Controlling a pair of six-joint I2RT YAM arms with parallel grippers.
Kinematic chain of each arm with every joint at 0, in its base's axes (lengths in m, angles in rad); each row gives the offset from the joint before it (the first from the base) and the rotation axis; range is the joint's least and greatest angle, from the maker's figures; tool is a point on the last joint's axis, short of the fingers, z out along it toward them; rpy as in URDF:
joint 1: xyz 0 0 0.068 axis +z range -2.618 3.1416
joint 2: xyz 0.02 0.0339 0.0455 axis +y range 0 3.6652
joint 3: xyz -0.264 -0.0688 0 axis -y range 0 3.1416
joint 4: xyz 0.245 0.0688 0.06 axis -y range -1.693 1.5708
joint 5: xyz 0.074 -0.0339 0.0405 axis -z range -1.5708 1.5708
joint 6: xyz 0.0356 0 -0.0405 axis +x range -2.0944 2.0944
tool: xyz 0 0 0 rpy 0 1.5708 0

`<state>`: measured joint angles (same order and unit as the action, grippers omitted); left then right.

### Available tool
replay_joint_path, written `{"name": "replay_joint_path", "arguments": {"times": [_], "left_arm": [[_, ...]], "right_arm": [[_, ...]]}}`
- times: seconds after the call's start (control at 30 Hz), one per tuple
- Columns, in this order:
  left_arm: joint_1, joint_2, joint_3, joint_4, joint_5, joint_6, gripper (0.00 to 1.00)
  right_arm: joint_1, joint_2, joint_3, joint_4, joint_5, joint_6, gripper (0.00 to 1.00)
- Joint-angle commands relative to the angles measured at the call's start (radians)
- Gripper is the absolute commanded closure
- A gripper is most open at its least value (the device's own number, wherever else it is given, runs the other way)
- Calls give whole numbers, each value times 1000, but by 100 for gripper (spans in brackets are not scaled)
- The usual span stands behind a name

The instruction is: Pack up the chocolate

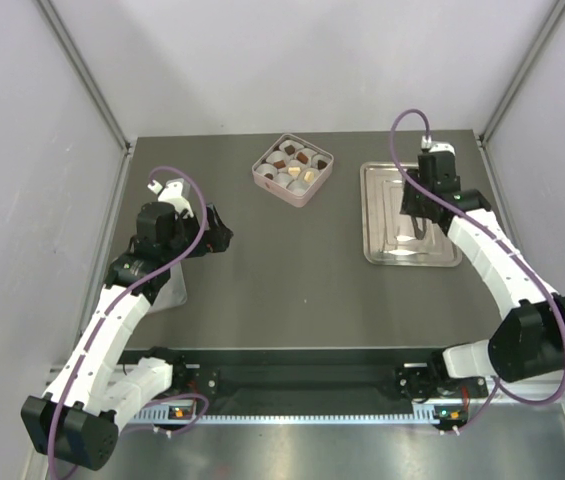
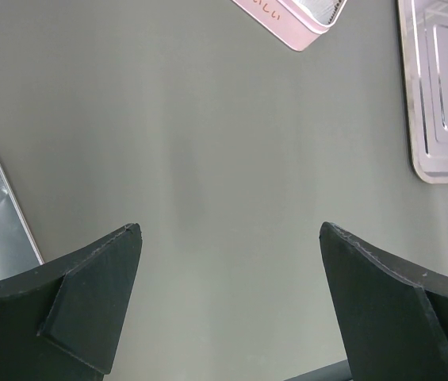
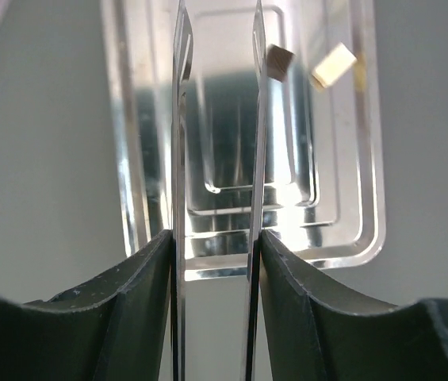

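Right now your right gripper is clamped on a pair of metal tweezers, its fingers pressing the 2 blades from outside. The blades stand apart with nothing between them. You hold them over the steel tray, most likely because the pieces are too small for bare fingers.

On that tray lie 2 loose pieces: a dark piece touching or just beside 1 blade tip, and a tan piece just past it. Both are outside the blades, so the pick looks not yet made, and the tips would need to shift over to straddle the dark piece.

The rest of the chocolate sits in white paper cups inside the pink box beside the tray. Some cups look empty, but you cannot count them from here.

Your left gripper hangs wide open and empty above the table, well apart from the box, probably to keep out of the way
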<state>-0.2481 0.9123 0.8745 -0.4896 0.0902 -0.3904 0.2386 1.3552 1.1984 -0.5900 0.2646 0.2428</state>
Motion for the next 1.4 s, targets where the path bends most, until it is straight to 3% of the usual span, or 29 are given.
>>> {"name": "replay_joint_path", "arguments": {"times": [0.0, 0.43, 1.37], "left_arm": [[6, -9, 3, 48, 17, -1, 1], [6, -7, 0, 51, 17, -1, 1], [7, -4, 3, 48, 6, 1, 1]], "right_arm": [[-57, 1, -10, 2, -18, 35, 55], [-163, 90, -65, 51, -97, 113, 54], [-179, 280, -26, 165, -68, 110, 56]]}}
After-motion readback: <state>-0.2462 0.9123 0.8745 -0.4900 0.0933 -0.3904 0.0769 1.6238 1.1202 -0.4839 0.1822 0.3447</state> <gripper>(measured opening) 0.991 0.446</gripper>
